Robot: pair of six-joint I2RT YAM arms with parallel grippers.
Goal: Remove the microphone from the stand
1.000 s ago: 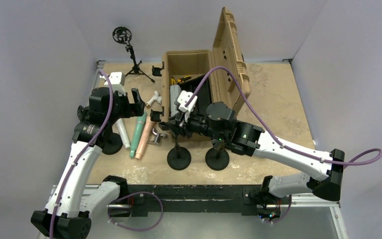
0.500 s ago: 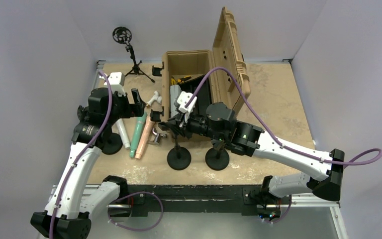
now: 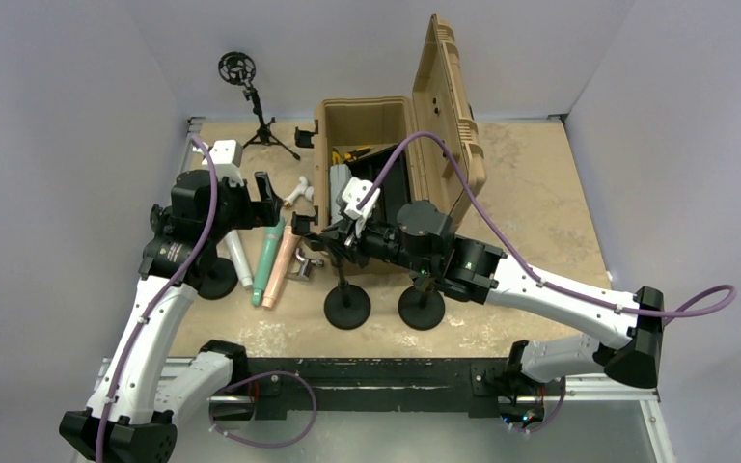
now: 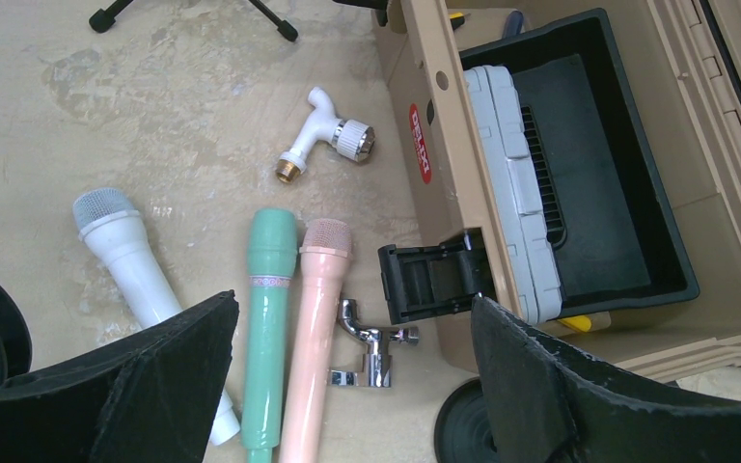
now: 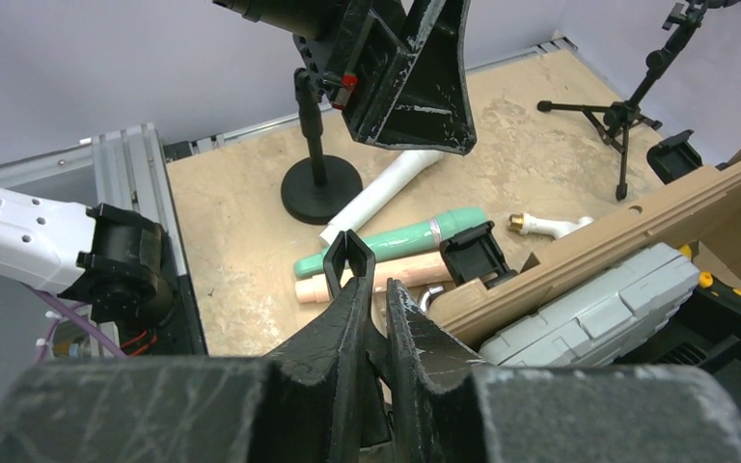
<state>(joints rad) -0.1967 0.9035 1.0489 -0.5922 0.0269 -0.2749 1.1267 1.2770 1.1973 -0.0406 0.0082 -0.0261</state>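
The pink microphone (image 4: 316, 318) is lying near-to-far on the surface (image 4: 154, 125), directly beneath the released left hand (image 4: 354, 301); the clenched right hand (image 5: 370, 265) is hovering rightward.

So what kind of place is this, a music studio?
More likely a robot lab: two arms bolted to a walled table, with microphones and a tan case as props.

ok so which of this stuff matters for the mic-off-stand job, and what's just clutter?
Job: pink microphone, green microphone, white microphone (all lying on the table), round-base stands, right gripper, left gripper.
Lying about: tan case, white tap fitting, chrome tap fitting, tripod stand.
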